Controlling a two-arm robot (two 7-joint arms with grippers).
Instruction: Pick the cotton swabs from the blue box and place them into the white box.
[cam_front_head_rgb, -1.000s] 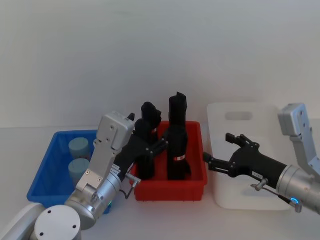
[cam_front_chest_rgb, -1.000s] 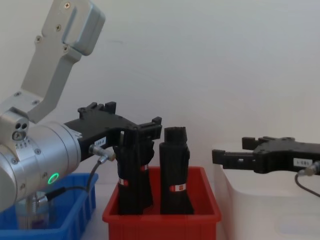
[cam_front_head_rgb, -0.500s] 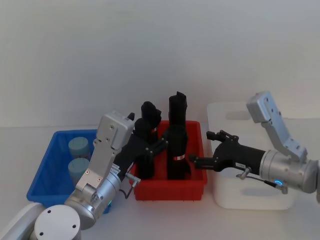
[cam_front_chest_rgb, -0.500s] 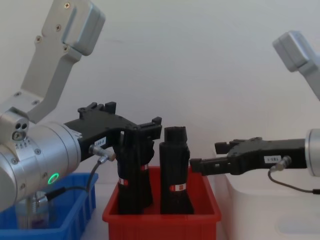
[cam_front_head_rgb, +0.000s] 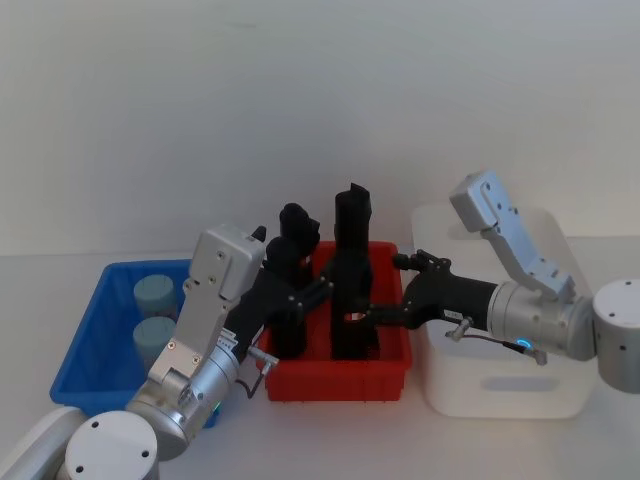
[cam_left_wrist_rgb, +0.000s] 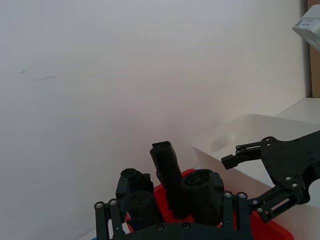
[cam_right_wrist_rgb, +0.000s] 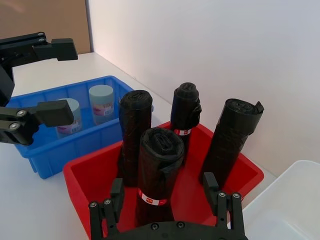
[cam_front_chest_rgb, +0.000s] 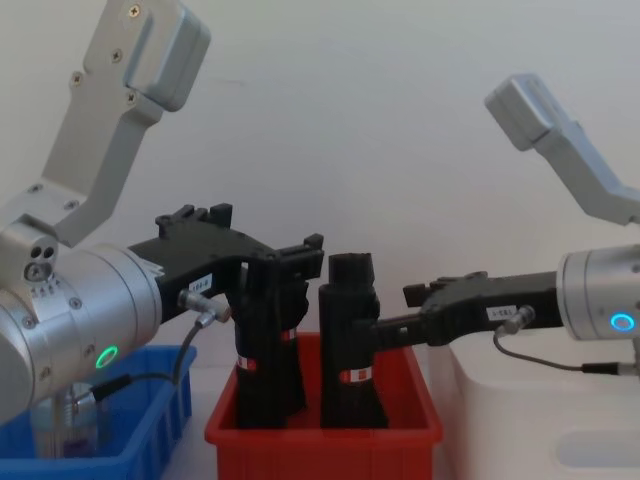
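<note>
Bright blue box (cam_front_head_rgb: 105, 312), light-blue-topped cotton swabs (cam_front_head_rgb: 155, 294), red bin (cam_front_head_rgb: 335, 381) of black rolls (cam_front_head_rgb: 352, 262) with red-and-white bands (cam_right_wrist_rgb: 150, 198), white box (cam_front_head_rgb: 500, 385)

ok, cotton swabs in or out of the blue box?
In. Two tubs of cotton swabs stand upright inside the blue box, both light blue tops visible in the head view.

Our left claw (cam_front_head_rgb: 300, 290) is held out over the middle of the table with its fingers (cam_left_wrist_rgb: 102, 212) spread wide. Our left arm (cam_front_head_rgb: 205, 335) comes up from the table's near left corner, its silver wrist link angled upward. Our right claw (cam_front_head_rgb: 383, 288) points level toward the left edge, close to the left claw, its fingers parted too. Our right arm (cam_front_head_rgb: 530, 320) lies across the right side, its upper link tilted high.
</note>
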